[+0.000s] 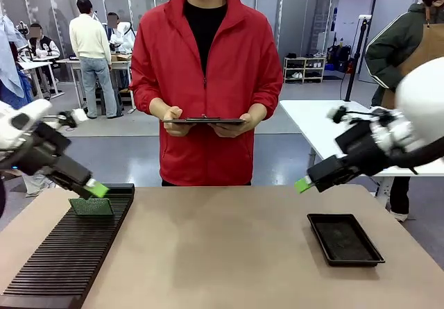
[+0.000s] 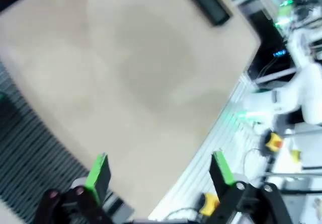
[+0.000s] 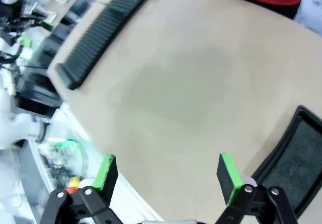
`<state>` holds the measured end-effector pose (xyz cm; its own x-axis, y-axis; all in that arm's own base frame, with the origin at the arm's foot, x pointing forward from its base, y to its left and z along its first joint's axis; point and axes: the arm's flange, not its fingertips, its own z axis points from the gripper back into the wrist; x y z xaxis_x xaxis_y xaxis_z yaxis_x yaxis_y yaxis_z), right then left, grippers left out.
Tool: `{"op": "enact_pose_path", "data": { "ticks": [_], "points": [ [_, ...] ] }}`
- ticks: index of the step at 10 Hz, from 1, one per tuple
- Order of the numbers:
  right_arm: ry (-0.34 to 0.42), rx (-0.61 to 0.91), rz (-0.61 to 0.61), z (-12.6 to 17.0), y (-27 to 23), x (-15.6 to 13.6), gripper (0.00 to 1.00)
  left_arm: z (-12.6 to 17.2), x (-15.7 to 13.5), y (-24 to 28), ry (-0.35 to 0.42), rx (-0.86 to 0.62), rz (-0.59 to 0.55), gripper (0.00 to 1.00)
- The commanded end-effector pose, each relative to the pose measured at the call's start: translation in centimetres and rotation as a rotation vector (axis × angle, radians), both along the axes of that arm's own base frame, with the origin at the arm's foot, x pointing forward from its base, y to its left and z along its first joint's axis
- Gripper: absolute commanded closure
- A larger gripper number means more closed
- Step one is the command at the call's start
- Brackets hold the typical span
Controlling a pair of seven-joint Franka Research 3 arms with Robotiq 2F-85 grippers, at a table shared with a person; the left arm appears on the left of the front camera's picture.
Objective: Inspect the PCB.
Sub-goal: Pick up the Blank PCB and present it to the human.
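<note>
The PCB (image 1: 90, 207), a small green board, rests on the far end of a long black slotted rack (image 1: 66, 257) at the table's left. My left gripper (image 1: 96, 188) hovers well above it and nearer the front camera, apart from it. Its jaws stand open with nothing between them in the left wrist view (image 2: 160, 171). My right gripper (image 1: 302, 184) hangs open and empty above the table, left of and above a shallow black tray (image 1: 345, 238). In the right wrist view the gripper (image 3: 167, 173) has the tray (image 3: 297, 163) at its right.
A person in a red jacket stands at the far side holding a dark tablet (image 1: 205, 121) in both hands. The rack (image 3: 103, 30) runs along the left of the tan table (image 1: 222, 253). The tray (image 2: 209, 2) looks empty.
</note>
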<state>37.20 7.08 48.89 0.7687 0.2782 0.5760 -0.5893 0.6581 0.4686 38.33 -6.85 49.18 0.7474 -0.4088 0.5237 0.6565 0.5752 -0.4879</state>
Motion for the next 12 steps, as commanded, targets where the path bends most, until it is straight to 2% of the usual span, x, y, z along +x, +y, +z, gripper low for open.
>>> {"op": "enact_pose_path", "data": {
  "ticks": [1, 4, 5, 7, 9, 12],
  "points": [
    [0.080, 0.226, -0.008, -1.9, -5.6, -1.1, 0.00, -0.8, -1.1, 5.1, 0.083, -0.213, -0.047, 0.00],
    [0.126, 0.469, -0.043, -5.0, -12.4, -5.9, 0.00, -3.7, -6.7, 13.9, 0.065, -0.478, 0.077, 0.00],
    [0.136, 0.529, -0.052, -6.2, -14.2, -7.5, 0.00, -5.0, -8.5, 16.3, 0.074, -0.517, 0.130, 0.00],
    [0.168, 0.604, -0.091, -8.8, -17.0, -10.8, 0.00, -7.2, -12.1, 20.8, 0.097, -0.551, 0.225, 0.00],
    [0.184, 0.641, -0.131, -10.7, -19.5, -13.2, 0.00, -8.0, -14.7, 24.5, 0.081, -0.592, 0.353, 0.00],
    [0.187, 0.655, -0.169, -11.6, -20.2, -14.4, 0.00, -9.0, -15.8, 26.2, 0.092, -0.609, 0.435, 0.00]
  ]
}}
